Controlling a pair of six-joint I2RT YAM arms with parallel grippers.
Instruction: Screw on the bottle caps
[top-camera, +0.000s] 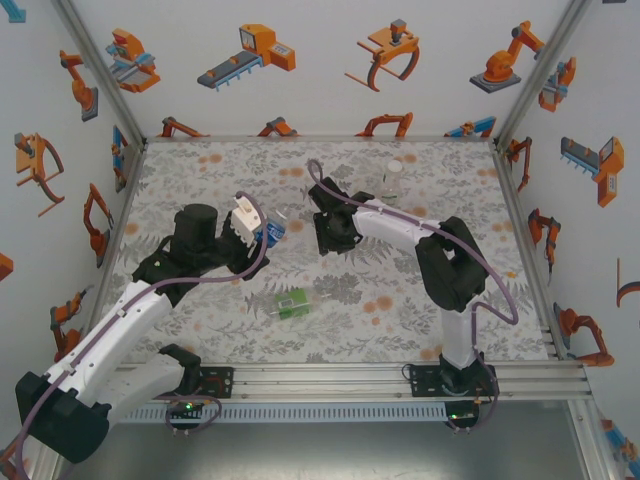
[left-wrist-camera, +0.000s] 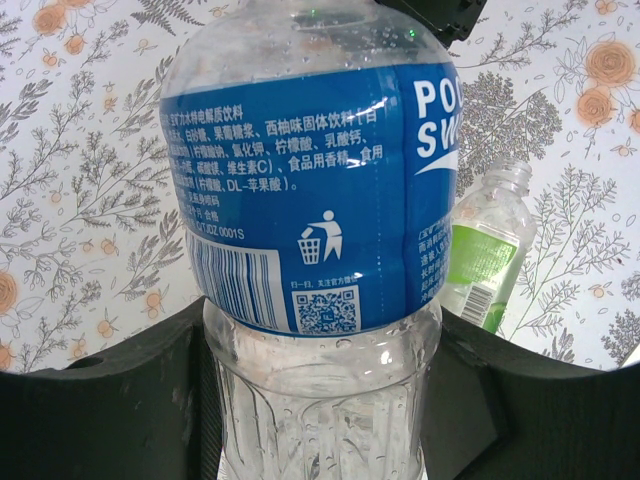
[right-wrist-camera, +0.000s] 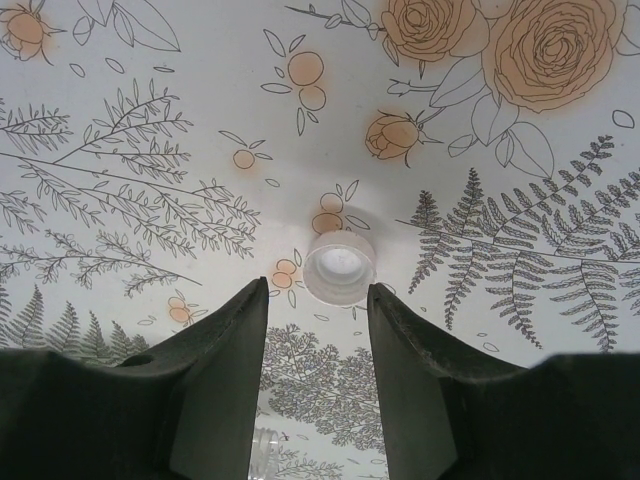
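Observation:
My left gripper (left-wrist-camera: 320, 400) is shut on the clear lower body of the blue-labelled bottle (left-wrist-camera: 310, 210), with a black finger pressed on each side. In the top view the same bottle (top-camera: 270, 233) is held above the table left of centre. A green-labelled bottle (left-wrist-camera: 485, 260) lies on its side with an open neck; from above it (top-camera: 293, 303) lies near the middle. My right gripper (right-wrist-camera: 317, 290) is open close over the table. A white cap (right-wrist-camera: 340, 267) lies open side up just beyond its fingertips, with nothing between them.
A taller clear bottle (top-camera: 392, 178) stands at the back, right of centre. A clear bottle mouth (right-wrist-camera: 262, 455) pokes in at the bottom edge of the right wrist view. Patterned walls enclose the floral tablecloth (top-camera: 420, 300) on three sides.

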